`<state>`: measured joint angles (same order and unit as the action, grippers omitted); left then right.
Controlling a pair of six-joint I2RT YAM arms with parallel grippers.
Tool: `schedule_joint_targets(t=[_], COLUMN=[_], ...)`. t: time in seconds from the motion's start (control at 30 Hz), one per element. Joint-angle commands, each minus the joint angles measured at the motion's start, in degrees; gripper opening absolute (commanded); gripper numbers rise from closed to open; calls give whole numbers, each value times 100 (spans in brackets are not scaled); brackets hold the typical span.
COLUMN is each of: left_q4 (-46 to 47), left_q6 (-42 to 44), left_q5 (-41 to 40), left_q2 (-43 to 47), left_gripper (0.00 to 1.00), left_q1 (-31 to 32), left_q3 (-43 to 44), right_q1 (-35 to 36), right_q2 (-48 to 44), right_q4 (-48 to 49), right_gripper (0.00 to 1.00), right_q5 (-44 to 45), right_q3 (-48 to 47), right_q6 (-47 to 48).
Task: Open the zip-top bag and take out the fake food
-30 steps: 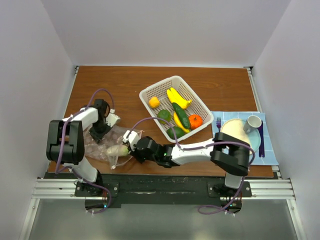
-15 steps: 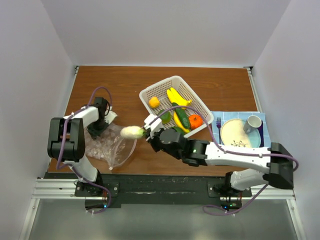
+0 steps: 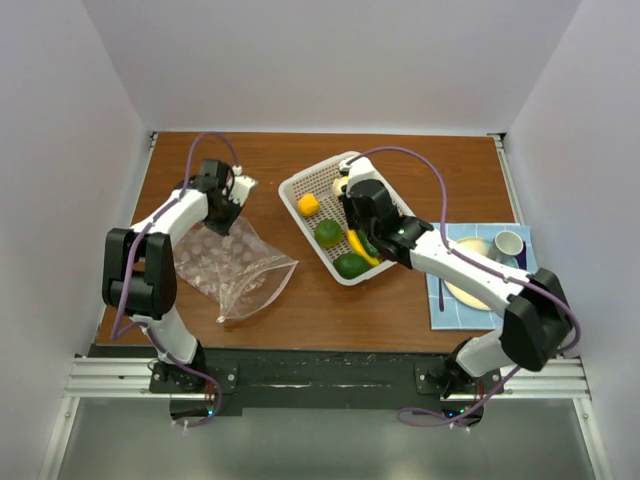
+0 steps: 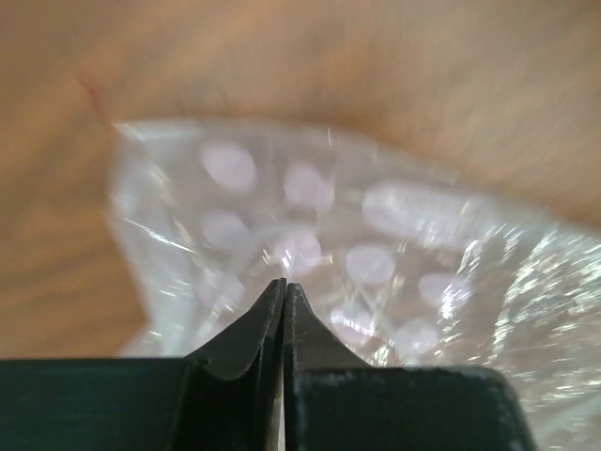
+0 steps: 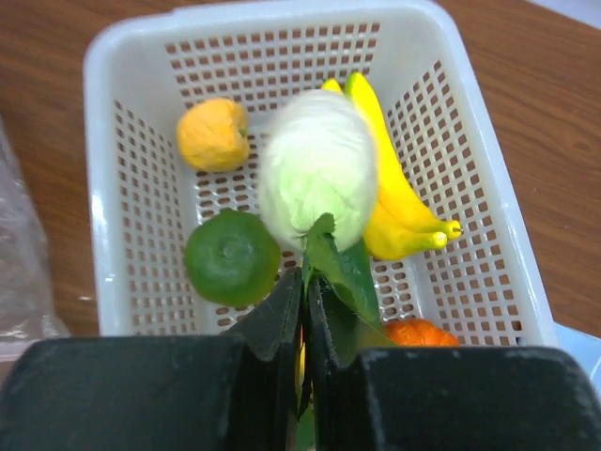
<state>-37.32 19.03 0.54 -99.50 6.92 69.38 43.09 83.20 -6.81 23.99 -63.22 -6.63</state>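
The zip-top bag point(image 3: 230, 270) lies crumpled on the table at the left and looks empty; it also fills the left wrist view point(image 4: 376, 254). My left gripper point(image 3: 230, 203) is shut at the bag's far corner, just above the film point(image 4: 284, 287). My right gripper point(image 3: 350, 195) is shut on the green leaf of a whitish-green cabbage piece point(image 5: 317, 178) and holds it above the white basket point(image 3: 296, 187). In the basket point(image 5: 108, 197) lie a yellow-orange fruit point(image 5: 215, 134), a green round one point(image 5: 232, 256), a yellow banana point(image 5: 394, 193) and an orange piece point(image 5: 420, 332).
A blue mat point(image 3: 447, 312) at the right holds a beige plate point(image 3: 468, 290) and a grey cup point(image 3: 507, 243), partly under my right arm. White walls close in the table on the left, far and right sides.
My right gripper has lifted the cabbage piece out of the bag and carried it right and far, over the basket. My left gripper has moved farther back, dragging the bag with it.
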Motion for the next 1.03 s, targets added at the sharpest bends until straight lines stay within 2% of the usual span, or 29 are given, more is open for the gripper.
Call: schedule_joint_targets(t=[0.0,0.03,0.07,0.1,0.13,0.27,0.43,0.47,0.6,0.77,1.0], left_q4=[-64,-134,-274,-337,-398,-847,-619,-653,-820,-944,-619], left_q6=[-215,-198,-180,-145,-84,-4,118,154,382,269,277], left_q5=[368,429,517,709,798,905,386,308,385,482,1071], left_q2=[431,475,519,633,695,1019,1696,1880,2409,2874,3358], left_gripper=[11,13,20,22,24,46,46,55,57,57,55], left_q1=[29,29,29,29,29,29,29,29,29,29,29], left_q3=[996,1085,1147,1182,1183,1060,436,375,120,-100,-697], right_q1=[-64,-73,-73,-73,-73,-73,-64,-64,-64,-64,-64], right_q2=[293,311,276,232,171,-172,-769,-857,-1489,-2350,-2721], right_q4=[-513,-601,-672,-821,-883,-1208,-1867,-1981,-2351,-2413,-2790], right_gripper=[30,59,74,95,99,99,99,99,99,99,99], right_q5=[-236,-263,-263,-254,-263,-474,-123,-114,-324,-509,-527], right_q3=[-524,-577,-638,-656,-656,-648,-569,-577,-393,-85,3], right_q6=[-294,-416,-452,-505,-540,-716,-1094,-1103,-1112,-1103,-1130])
